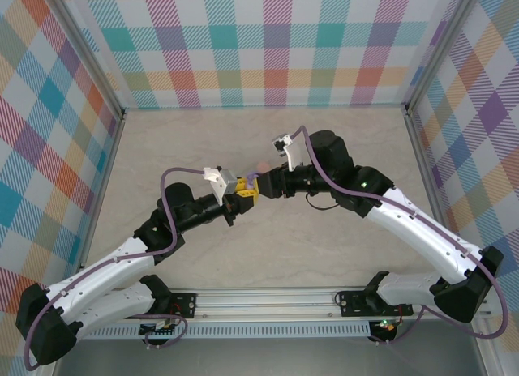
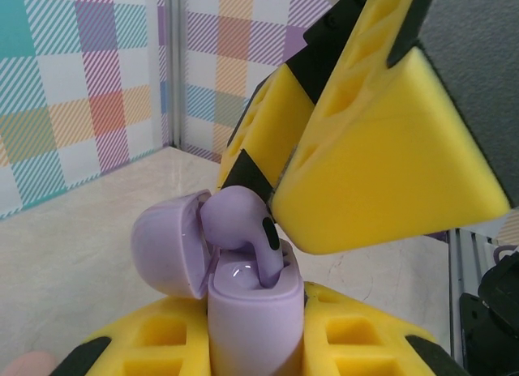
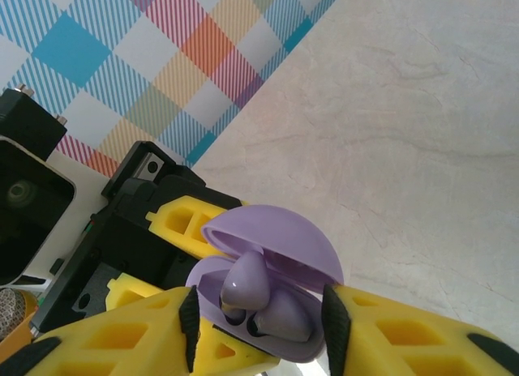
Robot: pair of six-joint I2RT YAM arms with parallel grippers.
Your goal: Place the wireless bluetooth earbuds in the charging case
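While the left gripper (image 1: 241, 195) is clamping the purple charging case (image 2: 253, 307), lid (image 2: 166, 246) open, the right gripper (image 3: 259, 323) is standing open around the purple earbud (image 2: 239, 226), which is sitting stem-down in the case, apparently not fully seated; a finger (image 2: 381, 149) brushing it on withdrawal could tip it out.

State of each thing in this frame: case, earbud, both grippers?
charging case: lid open, upright in the left gripper.
purple earbud: stem in the case, head sticking out.
left gripper: shut on the charging case.
right gripper: open, clear of the purple earbud.
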